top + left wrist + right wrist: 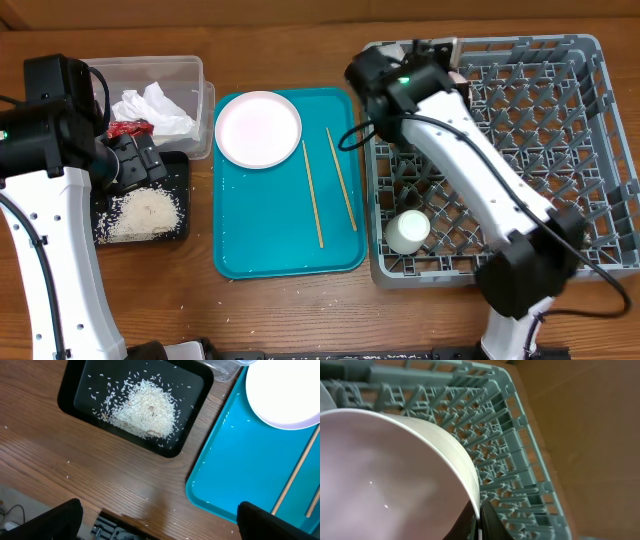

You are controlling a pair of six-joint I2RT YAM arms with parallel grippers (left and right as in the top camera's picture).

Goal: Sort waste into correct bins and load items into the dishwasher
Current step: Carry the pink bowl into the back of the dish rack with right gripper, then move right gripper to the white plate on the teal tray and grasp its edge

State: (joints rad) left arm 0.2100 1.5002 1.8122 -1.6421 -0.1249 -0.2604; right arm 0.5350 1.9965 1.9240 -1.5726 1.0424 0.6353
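My left gripper (pixel 160 525) is open and empty, above the wood beside the black tray (pixel 75 390) that holds a heap of rice crumbs (pixel 145 407). In the overhead view it hovers (pixel 135 160) over that tray (pixel 183 200). The clear tub (pixel 195 65) holds the white napkin (pixel 155 108) and the red wrapper (pixel 130 129). My right gripper (pixel 480 520) is shut on the rim of a pale pink bowl (pixel 385 475), held on edge over the far left part of the grey dish rack (pixel 510 460). A white cup (pixel 408 232) sits in the rack (pixel 590 120).
The teal serving tray (pixel 270 240) lies between the bins and the rack, with a white plate (pixel 258 128) and two chopsticks (pixel 312 195) on it. A few stray rice grains lie on the wood table (pixel 100 475) near the tray's corner (pixel 235 470).
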